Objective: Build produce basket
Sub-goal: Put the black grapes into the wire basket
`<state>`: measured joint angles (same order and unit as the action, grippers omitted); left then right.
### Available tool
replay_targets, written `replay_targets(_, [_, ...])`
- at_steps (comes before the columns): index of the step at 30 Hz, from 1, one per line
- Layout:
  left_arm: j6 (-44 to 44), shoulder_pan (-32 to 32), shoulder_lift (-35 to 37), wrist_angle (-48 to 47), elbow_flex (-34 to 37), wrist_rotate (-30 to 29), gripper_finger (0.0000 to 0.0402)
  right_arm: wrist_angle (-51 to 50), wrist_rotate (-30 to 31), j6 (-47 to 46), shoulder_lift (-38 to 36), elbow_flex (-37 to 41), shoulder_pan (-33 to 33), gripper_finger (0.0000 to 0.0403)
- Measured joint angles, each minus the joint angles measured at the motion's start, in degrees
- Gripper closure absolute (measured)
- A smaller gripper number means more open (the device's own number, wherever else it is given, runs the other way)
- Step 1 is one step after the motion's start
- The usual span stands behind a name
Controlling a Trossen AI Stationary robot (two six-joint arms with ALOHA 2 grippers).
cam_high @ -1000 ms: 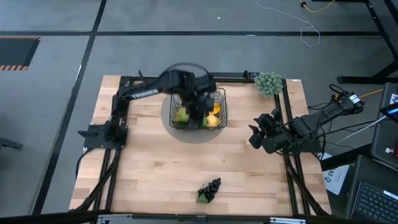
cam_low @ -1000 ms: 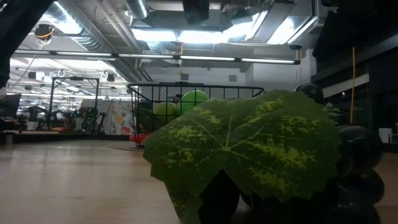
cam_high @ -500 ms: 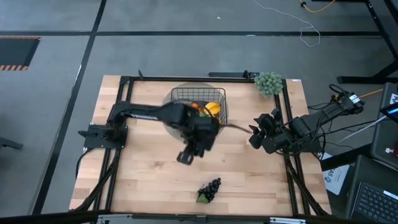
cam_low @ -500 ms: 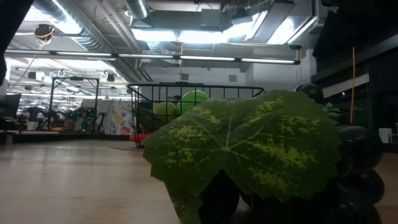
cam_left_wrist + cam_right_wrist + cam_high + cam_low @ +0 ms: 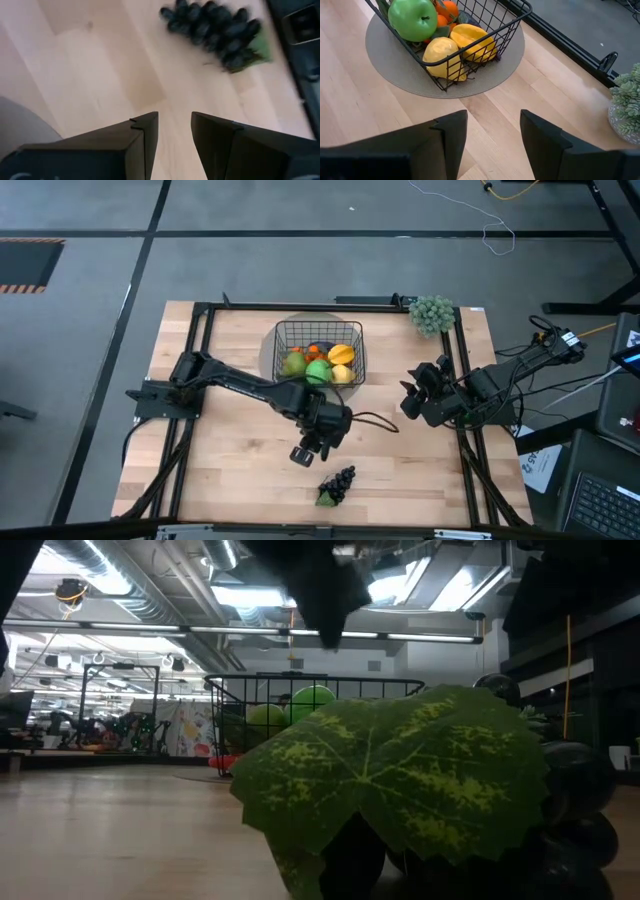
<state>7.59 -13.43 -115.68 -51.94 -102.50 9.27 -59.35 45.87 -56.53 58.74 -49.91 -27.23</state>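
Reaching from the left, the left gripper (image 5: pixel 318 442) hovers empty, fingers (image 5: pixel 145 135) parted, just short of the dark grapes (image 5: pixel 338 483) lying near the table's front edge (seemingly the last loose piece). Next it must descend and close on them. The basket (image 5: pixel 320 356) already holds fruit. The right gripper (image 5: pixel 413 392) waits open at the right.

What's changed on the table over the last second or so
The left gripper has swung away from the basket, where it hung a second ago, toward the near edge, and now hovers open and empty just short of the dark grapes. Nothing was picked up or dropped. The grapes, the basket with its fruit, the grey disc under it and the right gripper, parked open at the right edge, have not moved.
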Motion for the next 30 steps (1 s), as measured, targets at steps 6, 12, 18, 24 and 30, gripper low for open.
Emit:
replay_targets(6, [-6.23,0.12,0.26,-13.30,0.55,-4.25,0.0298,0.00,0.01,-1.31,0.00,0.00,0.01,0.0229])
replay_targets(12, [-12.00,-0.10,2.29,-37.76,0.04,-7.35,0.0301,0.02,0.00,-1.47,0.00,0.00,-0.01,0.0229])
replay_targets(18, [-11.57,0.67,10.65,-37.87,8.52,-4.46,0.0330,0.21,0.02,-1.49,-0.01,0.02,0.00,0.0229])
replay_targets(24, [-17.62,4.92,29.88,-31.48,25.97,-6.45,0.0360,0.32,0.13,-1.49,0.00,0.48,0.01,0.0229])
replay_targets(30, [-21.75,8.22,52.94,-7.27,46.36,-12.46,0.0384,0.51,0.14,-1.45,-0.01,0.70,0.00,0.0229])
